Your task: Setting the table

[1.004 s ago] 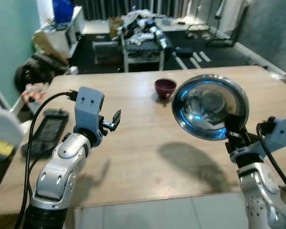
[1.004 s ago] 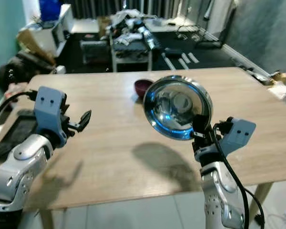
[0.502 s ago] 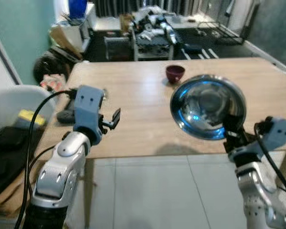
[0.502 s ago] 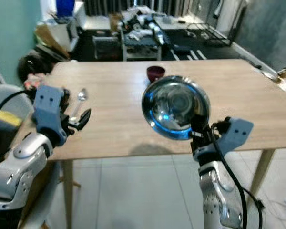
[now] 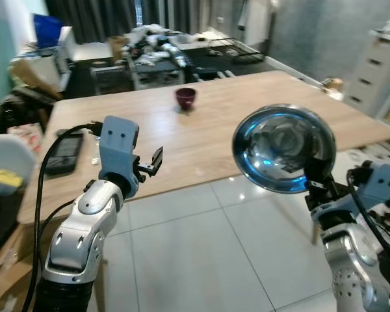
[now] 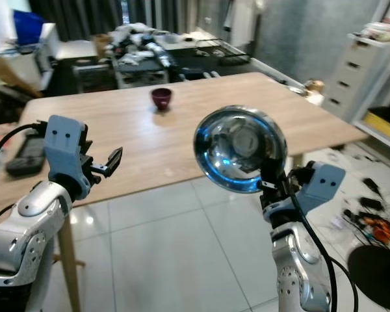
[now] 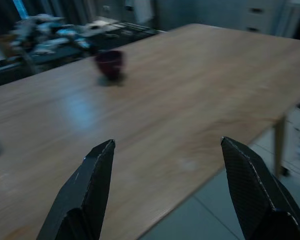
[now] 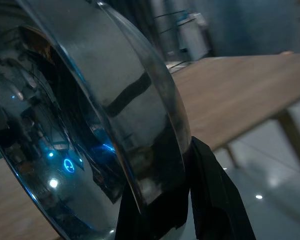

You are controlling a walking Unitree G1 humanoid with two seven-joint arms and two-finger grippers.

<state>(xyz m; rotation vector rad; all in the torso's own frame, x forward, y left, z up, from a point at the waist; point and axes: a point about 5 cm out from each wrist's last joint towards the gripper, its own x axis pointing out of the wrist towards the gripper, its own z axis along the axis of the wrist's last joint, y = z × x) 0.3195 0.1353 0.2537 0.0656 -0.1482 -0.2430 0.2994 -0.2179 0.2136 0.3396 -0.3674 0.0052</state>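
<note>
Currently the robot stands back from a long light-wood table (image 5: pixel 247 104), with pale tiled floor (image 5: pixel 201 253) between it and the table edge. The right end effector (image 5: pixel 317 184) pinches the lower rim of a shiny round stainless-steel bowl (image 5: pixel 285 148), holding it on edge in the air so its hollow faces the head camera. In the right wrist view the black fingers (image 8: pixel 210 200) press tight against the bowl's rim. The bowl looks empty; only reflections of the room show on its mirrored inside.

The left end effector (image 5: pixel 151 164) hangs raised at the robot's left with its two black fingers (image 7: pixel 92 185) spread wide apart and nothing between them.

On the table, well away from the robot, stands a small dark-red ceramic cup (image 5: pixel 186 97); whether anything is in it cannot be told. A black phone-like device (image 5: pixel 65 151) lies near the table's left end. Behind the table is a cluttered dark room, and a white chest of drawers (image 5: pixel 377 65) stands at the right.

The bowl is gripped at one small spot on its rim, so it may well swing or slip out as the robot walks, and would fall to the hard floor. Releasing too early, before the bowl is level above the wood, would probably send it rolling off the edge.
</note>
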